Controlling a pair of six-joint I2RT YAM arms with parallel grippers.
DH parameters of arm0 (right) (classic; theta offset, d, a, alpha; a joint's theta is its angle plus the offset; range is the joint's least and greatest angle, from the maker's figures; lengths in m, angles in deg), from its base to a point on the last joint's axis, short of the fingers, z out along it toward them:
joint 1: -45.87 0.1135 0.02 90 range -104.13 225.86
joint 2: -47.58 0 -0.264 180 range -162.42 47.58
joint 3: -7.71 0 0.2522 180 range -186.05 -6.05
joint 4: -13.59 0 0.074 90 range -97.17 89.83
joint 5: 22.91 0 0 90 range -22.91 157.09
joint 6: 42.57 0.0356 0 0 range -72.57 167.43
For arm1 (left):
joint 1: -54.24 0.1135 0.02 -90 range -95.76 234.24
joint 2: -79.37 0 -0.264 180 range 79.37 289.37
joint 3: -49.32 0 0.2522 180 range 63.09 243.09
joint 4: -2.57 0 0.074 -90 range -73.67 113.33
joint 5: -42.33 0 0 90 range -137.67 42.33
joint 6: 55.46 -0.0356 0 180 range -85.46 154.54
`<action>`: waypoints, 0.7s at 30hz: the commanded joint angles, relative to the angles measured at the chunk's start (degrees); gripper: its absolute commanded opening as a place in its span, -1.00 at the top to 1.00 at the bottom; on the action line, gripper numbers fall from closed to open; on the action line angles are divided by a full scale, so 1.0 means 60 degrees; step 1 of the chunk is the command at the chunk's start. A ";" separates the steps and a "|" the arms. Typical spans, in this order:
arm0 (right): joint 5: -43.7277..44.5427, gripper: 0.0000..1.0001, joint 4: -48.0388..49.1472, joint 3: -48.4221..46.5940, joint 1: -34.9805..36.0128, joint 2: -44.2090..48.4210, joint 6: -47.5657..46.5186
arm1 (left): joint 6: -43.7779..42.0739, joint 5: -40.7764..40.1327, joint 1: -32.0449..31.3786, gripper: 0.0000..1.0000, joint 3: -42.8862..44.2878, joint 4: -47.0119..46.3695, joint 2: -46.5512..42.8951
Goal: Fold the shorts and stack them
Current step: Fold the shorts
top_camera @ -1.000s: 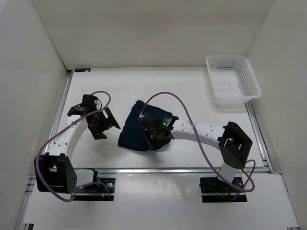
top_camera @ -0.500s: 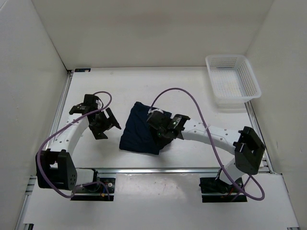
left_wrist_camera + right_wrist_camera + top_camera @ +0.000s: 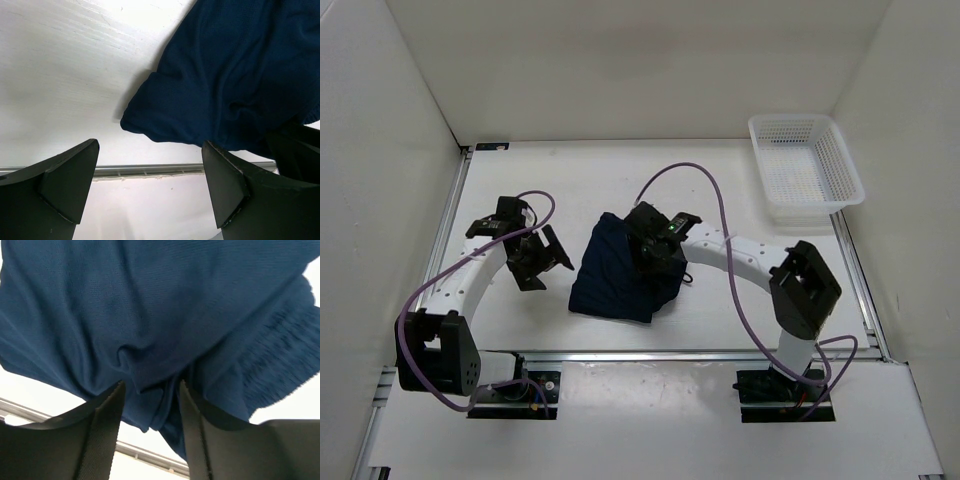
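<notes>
The shorts [image 3: 605, 275] lie as a folded dark navy bundle in the middle of the table. My right gripper [image 3: 657, 262] sits low over their right part. In the right wrist view its jaws stand apart, and a loose fold of the shorts [image 3: 150, 305] hangs between the fingers [image 3: 102, 430] of the right gripper [image 3: 149, 395]. My left gripper [image 3: 535, 262] hovers open left of the shorts, not touching them. The left wrist view shows the left gripper [image 3: 150, 160] spread wide over bare table, with the shorts' [image 3: 240, 75] rounded corner just ahead.
A white mesh basket [image 3: 842, 165] stands at the back right corner. A metal rail [image 3: 650, 353] runs along the table's near edge. White walls close in the left, back and right sides. Purple cables loop over both arms.
The right gripper's jaws have opened from shut, and it has shifted slightly back over the shorts while its arm swung. The left arm has stayed still.
</notes>
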 commanded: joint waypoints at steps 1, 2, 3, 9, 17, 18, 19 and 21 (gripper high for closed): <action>-0.0323 -0.08 0.0167 -0.0404 0.0034 -0.0322 0.0060 | -0.0132 0.0146 -0.0047 -0.89 -0.0044 -0.0119 -0.0357; -0.0323 -0.10 0.0254 -0.0404 0.0034 -0.0452 0.0060 | -0.0132 0.0146 -0.0047 -0.89 -0.0045 -0.0119 -0.0357; -0.0323 -0.10 0.0255 -0.0404 0.0034 -0.0541 0.0060 | -0.0132 0.0146 -0.0047 -0.89 -0.0045 -0.0119 -0.0357; -0.0411 -0.05 0.0430 -0.0185 0.0034 -0.0731 0.0163 | -0.0132 0.0146 -0.0047 -0.89 -0.0045 -0.0119 -0.0357; 0.0247 1.00 0.0606 -0.0098 0.0034 0.0157 -0.0100 | -0.0132 0.0058 -0.0047 -0.89 -0.0045 -0.0119 -0.0357; 0.0408 1.00 0.0606 0.0005 0.0034 0.0408 -0.0304 | -0.0132 0.0058 -0.0047 -0.89 -0.0045 -0.0119 -0.0357; 0.0613 1.00 0.0432 0.0006 0.0034 0.0643 -0.0306 | -0.0132 0.0058 -0.0047 -0.89 -0.0045 -0.0119 -0.0357; 0.1068 1.00 0.0183 0.0006 0.0034 0.1258 -0.0409 | -0.0132 0.0146 -0.0047 -0.89 -0.0045 -0.0119 -0.0357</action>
